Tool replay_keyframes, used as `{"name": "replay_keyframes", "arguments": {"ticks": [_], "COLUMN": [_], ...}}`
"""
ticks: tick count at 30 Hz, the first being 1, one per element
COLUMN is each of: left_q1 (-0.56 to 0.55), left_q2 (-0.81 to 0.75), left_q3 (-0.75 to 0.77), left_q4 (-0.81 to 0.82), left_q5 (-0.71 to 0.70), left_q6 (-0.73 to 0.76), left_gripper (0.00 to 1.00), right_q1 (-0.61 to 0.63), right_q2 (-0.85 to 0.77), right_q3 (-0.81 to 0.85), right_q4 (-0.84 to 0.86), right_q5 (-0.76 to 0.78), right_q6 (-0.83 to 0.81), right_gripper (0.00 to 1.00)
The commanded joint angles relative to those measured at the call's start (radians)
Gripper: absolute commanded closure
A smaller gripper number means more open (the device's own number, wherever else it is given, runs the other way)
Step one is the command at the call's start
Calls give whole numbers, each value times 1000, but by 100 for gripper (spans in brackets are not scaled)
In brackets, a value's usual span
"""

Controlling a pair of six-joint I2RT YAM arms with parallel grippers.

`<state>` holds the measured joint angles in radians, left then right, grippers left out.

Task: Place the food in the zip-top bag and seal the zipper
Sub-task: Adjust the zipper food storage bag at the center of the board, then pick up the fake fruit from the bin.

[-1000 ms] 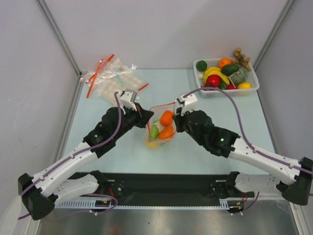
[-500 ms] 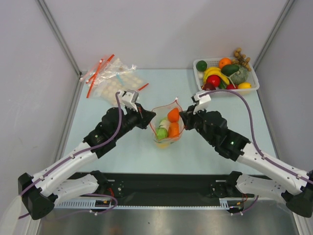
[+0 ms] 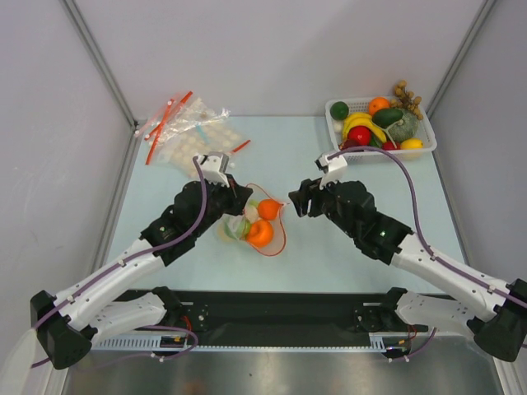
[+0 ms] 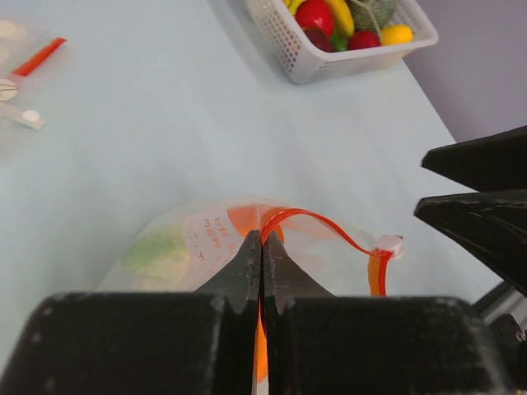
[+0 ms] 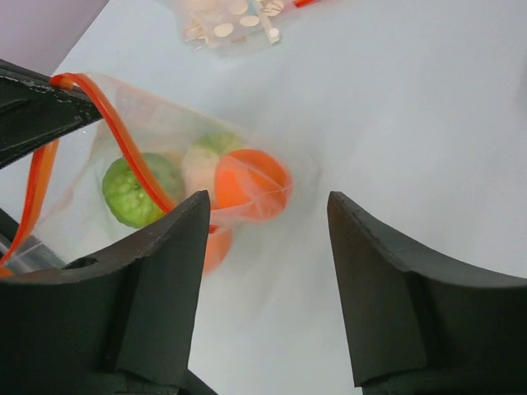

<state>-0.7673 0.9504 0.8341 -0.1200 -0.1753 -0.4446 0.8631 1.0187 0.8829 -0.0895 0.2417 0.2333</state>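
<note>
The clear zip-top bag hangs from my left gripper, above the table, between the arms. Inside it is the food: two oranges, a green round piece and a pale piece. My left gripper is shut on the red-orange zipper at the bag's rim. The white slider sits further along the strip, towards the right arm. My right gripper is open and empty, just right of the bag and apart from it. In the top view the right gripper points at the bag's mouth.
A white basket with more toy fruit stands at the back right. Crinkled disc-dotted bags with red strips lie at the back left. The enclosure walls rise on both sides of the table.
The right gripper has let go of the bag's rim and opened. The bag, held up between both grippers before, has sagged and swung leftwards, hanging from the left gripper; the left grip is unchanged.
</note>
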Motion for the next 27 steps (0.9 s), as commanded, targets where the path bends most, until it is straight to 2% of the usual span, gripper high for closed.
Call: {"name": "replay_keyframes", "arguments": {"ticks": [1, 6, 9, 11, 13, 14, 17, 20, 27], "left_q1": [2, 8, 8, 8, 8, 8, 10, 8, 10], "left_q2": [-18, -7, -7, -15, -21, -25, -22, -12, -33], "left_q3": [31, 37, 37, 37, 36, 31, 23, 25, 7], "left_q4": [11, 0, 0, 0, 0, 2, 11, 14, 29], "left_q5": [-104, -122, -118, -115, -109, -105, -102, -98, -99], "left_q6": [-11, -16, -13, -9, -5, 0, 3, 1, -6], "left_gripper": [100, 100, 100, 100, 100, 100, 100, 100, 100], "right_q1": [-18, -65, -154, -257, -332, -422, -571, -642, -732], "right_q2": [-31, -69, -55, -37, 18, 44, 168, 297, 599], "right_q3": [14, -4, -4, -1, 19, 28, 92, 161, 428], "right_q4": [54, 53, 54, 79, 123, 135, 180, 238, 218], "right_q5": [-1, 53, 54, 38, -2, -56, -143, -188, -46], "right_q6": [9, 17, 40, 70, 109, 154, 249, 290, 262], "right_gripper": [35, 33, 33, 30, 27, 24, 16, 12, 6]}}
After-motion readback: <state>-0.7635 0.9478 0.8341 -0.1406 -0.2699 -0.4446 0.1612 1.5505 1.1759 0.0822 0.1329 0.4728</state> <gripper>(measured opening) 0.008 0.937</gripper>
